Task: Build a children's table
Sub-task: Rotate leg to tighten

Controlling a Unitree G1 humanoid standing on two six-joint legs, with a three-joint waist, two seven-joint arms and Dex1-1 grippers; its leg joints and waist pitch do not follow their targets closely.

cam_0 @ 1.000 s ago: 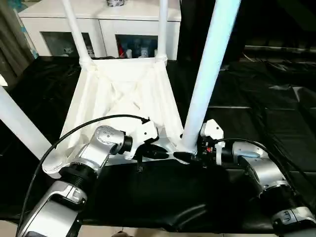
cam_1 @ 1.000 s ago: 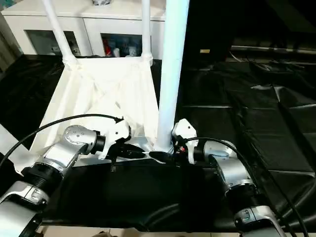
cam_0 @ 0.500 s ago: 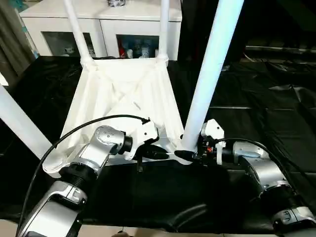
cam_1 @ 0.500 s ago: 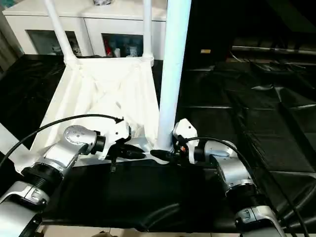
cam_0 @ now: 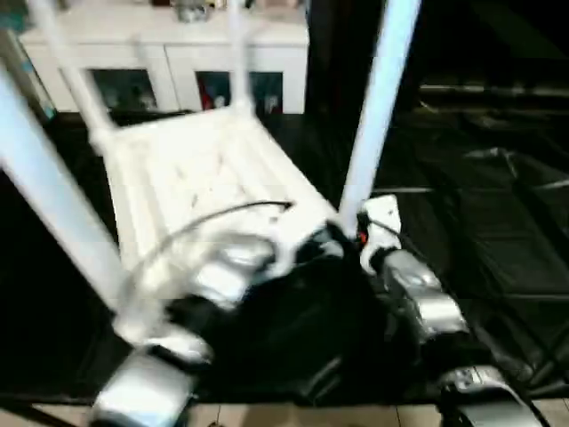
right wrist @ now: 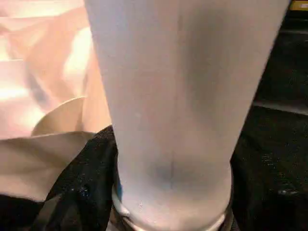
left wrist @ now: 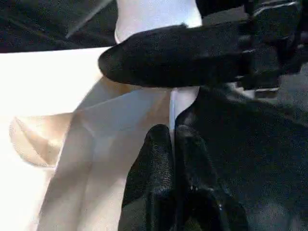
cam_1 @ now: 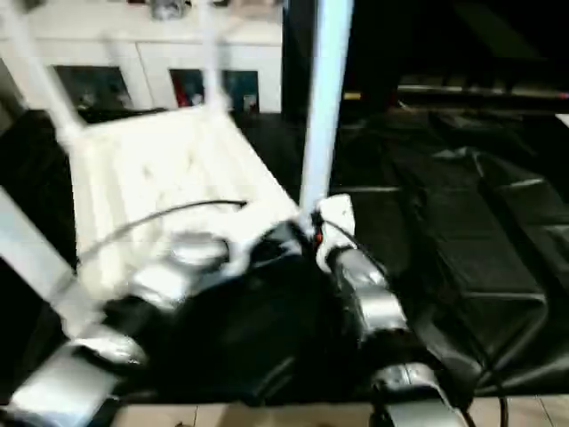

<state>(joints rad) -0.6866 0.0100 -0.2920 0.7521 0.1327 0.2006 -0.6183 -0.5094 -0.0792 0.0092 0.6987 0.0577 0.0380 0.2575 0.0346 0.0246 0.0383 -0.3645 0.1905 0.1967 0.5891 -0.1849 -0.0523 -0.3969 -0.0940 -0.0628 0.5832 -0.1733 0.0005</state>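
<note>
The white plastic tabletop (cam_0: 196,169) lies upside down so sockets face up; the right tool (right wrist: 144,211) straddles the frame-centre white tubular leg (cam_0: 378,98), steadying it, while the left tool (left wrist: 174,139) is pressed together.

1. A white cabinet with glass doors (cam_0: 178,76) stands at the far end of the scene; blurred coloured items sit behind its panes, too indistinct to name.
2. Small objects (cam_0: 191,11) rest on the cabinet's top, too blurred to identify.
3. A glossy black plastic sheet (cam_0: 498,205), wrinkled and catching highlights, covers the work surface and stretches away on the right.
4. A strip of pale tiled floor (cam_0: 356,416) shows along the near edge, below the black sheet.
5. Dark background (cam_1: 462,36) lies right of the cabinet.
</note>
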